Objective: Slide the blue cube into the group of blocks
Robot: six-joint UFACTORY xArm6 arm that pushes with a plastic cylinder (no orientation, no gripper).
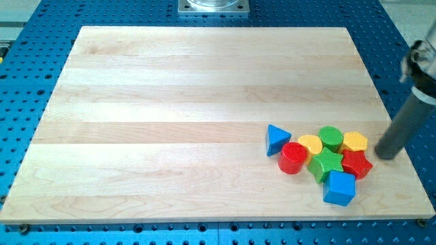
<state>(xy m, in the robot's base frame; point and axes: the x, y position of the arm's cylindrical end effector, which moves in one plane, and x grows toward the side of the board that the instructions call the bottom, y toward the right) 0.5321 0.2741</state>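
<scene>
The blue cube (339, 188) sits at the lower right of the wooden board (170, 102), touching the bottom of a tight group of blocks. The group holds a blue triangle (276, 139), a red cylinder (293, 158), a yellow block (310, 144), a green cylinder (331, 138), a yellow block (354, 142), a green star (327, 163) and a red star (356, 164). My tip (385, 155) rests on the board to the view's right of the group, just right of the red star and up-right of the blue cube.
A blue perforated table (27, 68) surrounds the board. A metal mount (214, 6) stands at the view's top centre. The board's right edge runs close to my tip.
</scene>
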